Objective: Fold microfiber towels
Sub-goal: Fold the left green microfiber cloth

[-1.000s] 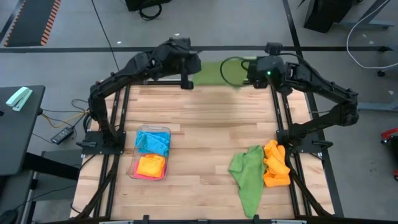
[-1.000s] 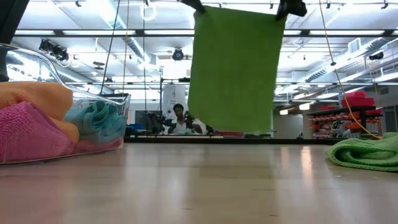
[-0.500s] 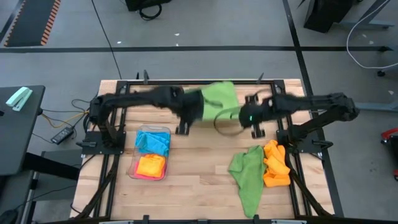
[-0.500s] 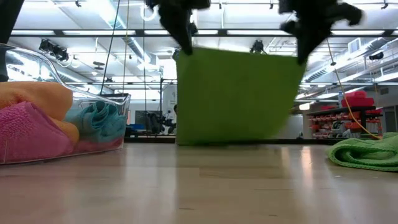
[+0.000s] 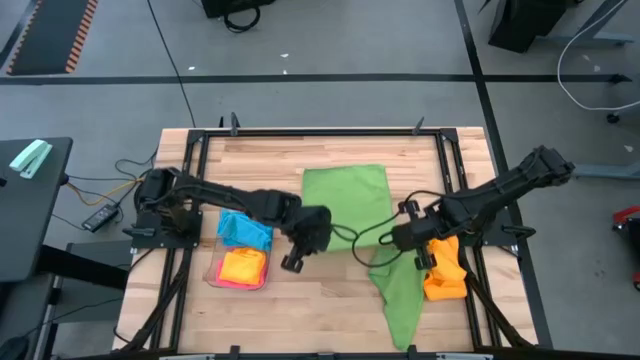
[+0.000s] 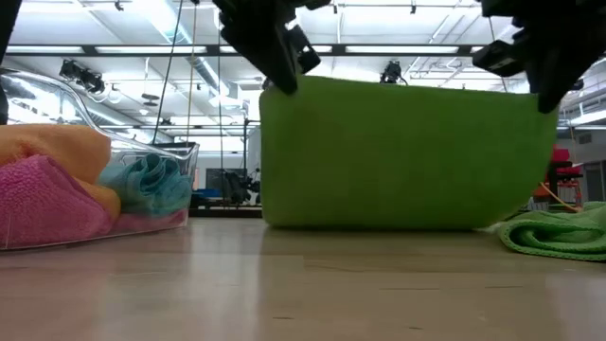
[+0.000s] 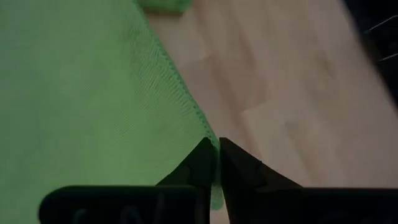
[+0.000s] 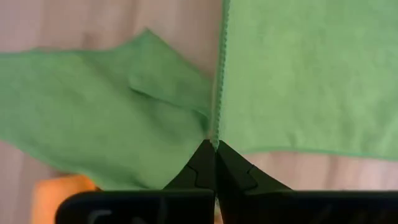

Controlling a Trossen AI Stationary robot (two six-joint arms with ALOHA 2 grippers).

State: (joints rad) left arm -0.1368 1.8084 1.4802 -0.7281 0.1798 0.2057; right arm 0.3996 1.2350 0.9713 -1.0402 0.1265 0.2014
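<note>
From my station I see bare wood along the table's (image 5: 300, 310) near edge, open across the left and middle. At the near right corner a second green towel (image 5: 398, 285) trails toward the edge, with the orange towel (image 5: 443, 265) beside it at the right edge. Toward the left edge sits the clear tray (image 5: 214, 270) holding blue, orange and pink towels. Mid-table, the left gripper (image 5: 297, 255) pinches one near corner of the green towel (image 5: 345, 195) — its fingers (image 7: 205, 165) nipped tight on the stitched hem. The right gripper (image 5: 412, 238) is clamped on the other near corner. The towel's near edge is held raised; the rest lies flat toward the far edge, where bare wood flanks it.
</note>
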